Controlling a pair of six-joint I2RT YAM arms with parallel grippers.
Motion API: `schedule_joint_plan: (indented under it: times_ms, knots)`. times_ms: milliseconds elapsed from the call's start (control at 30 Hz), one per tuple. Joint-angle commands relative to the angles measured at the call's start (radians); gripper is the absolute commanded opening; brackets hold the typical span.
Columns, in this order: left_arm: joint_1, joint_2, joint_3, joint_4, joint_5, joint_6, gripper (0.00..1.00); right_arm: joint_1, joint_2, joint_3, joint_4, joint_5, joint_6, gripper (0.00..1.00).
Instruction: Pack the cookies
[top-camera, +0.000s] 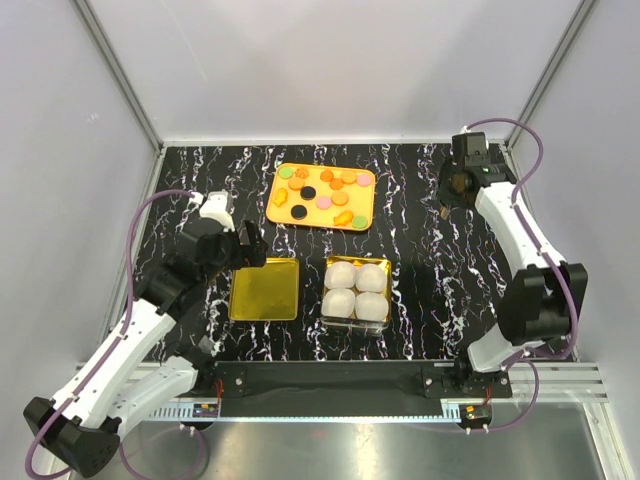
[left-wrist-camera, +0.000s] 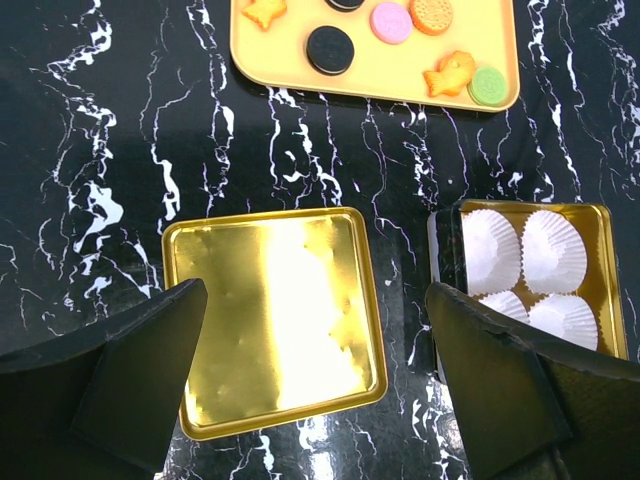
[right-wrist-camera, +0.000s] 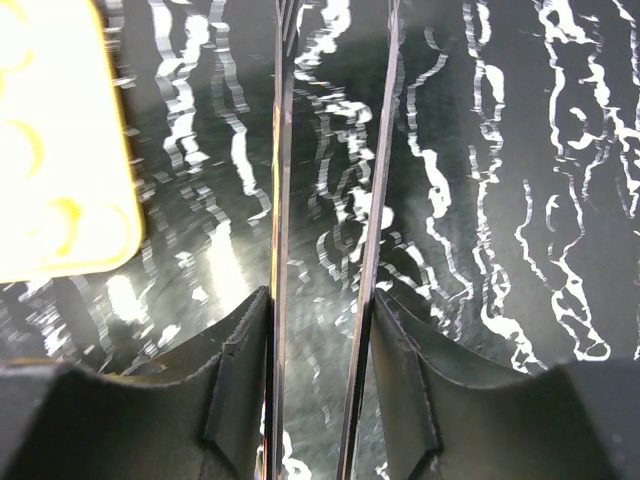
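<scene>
Packing has not visibly begun. All the cookies lie on the orange tray at the far side of the table, and the four white paper cups in the gold box are empty. The gold lid lies off, just beside the box. The left gripper hovers over the lid with its fingers spread wide and holds nothing. The right gripper pinches thin metal tongs, well to the right of the tray. Every cookie is yet to be moved, and the lid is yet to go on.
</scene>
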Motion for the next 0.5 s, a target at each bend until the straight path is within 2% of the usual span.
schedule_joint_plan:
  times_ms: [0,333,467]
  knots:
    - [0.005,-0.005,0.009,0.034,-0.045,0.026,0.99,0.042,-0.091,0.004,-0.017,-0.041,0.015,0.48]
    - [0.005,-0.002,0.008,0.038,-0.030,0.026,0.99,0.215,-0.108,0.047,-0.030,-0.073,0.064,0.46]
    - [0.009,-0.011,0.014,0.032,-0.034,0.023,0.99,0.330,-0.068,0.089,-0.037,-0.050,0.081,0.46]
